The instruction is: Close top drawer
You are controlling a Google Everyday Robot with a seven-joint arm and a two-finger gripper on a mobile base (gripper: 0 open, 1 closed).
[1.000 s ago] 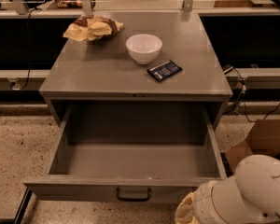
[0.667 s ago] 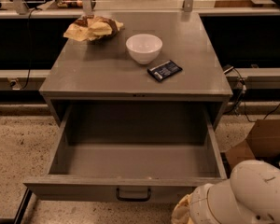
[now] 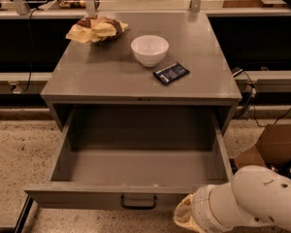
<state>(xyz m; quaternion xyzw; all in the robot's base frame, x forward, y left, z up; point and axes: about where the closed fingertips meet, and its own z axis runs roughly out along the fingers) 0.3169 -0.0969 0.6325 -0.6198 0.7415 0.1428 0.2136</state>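
Observation:
The top drawer (image 3: 136, 169) of the grey metal cabinet is pulled far out and shows an empty grey inside. Its front panel (image 3: 87, 197) runs along the bottom of the view, with a small dark pull handle (image 3: 138, 203) at its centre. My white arm (image 3: 252, 200) comes in from the lower right. Its wrist end (image 3: 194, 215) sits low, just right of the handle and in front of the drawer's front panel. The gripper itself is just above the picture's bottom edge.
On the cabinet top (image 3: 87, 76) stand a white bowl (image 3: 149, 49), a dark blue packet (image 3: 170, 73) and a crumpled yellow-brown bag (image 3: 96, 29). A cardboard box (image 3: 276, 147) sits on the speckled floor to the right. Cables hang at the cabinet's right side.
My arm has shifted slightly down and to the left at the lower right corner. The drawer stays pulled out.

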